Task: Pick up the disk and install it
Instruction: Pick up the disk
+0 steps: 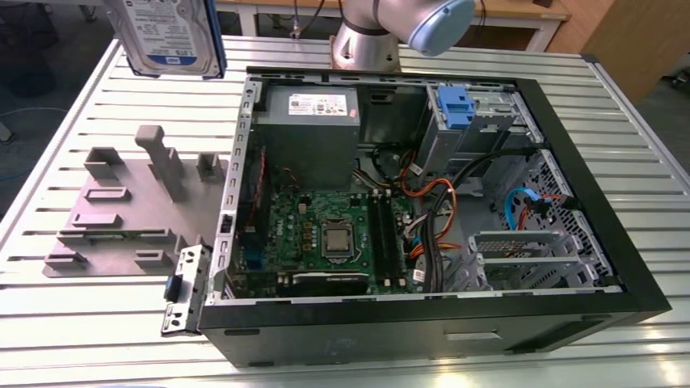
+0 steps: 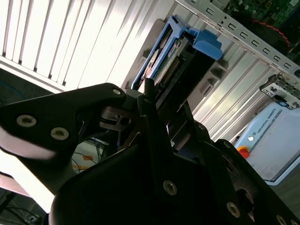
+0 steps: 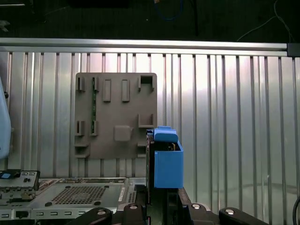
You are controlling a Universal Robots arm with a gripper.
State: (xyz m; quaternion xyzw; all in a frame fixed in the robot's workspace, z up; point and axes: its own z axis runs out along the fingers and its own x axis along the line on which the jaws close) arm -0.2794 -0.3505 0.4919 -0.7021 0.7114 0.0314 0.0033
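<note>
Clamped in the gripper (image 3: 164,199), the disk (image 1: 164,36): long axis straight out from it, upper left of exterior view, drive bay (image 1: 502,109) well rightward.

Diffuse overhead light lit the exterior view evenly; the computer case (image 1: 636,299) interior held soft shadows. In the second wrist view, the table slats (image 2: 70,37) were blown out by glare, and the gripper (image 2: 155,91) holding the disk (image 2: 171,65) was backlit, near black.
</note>
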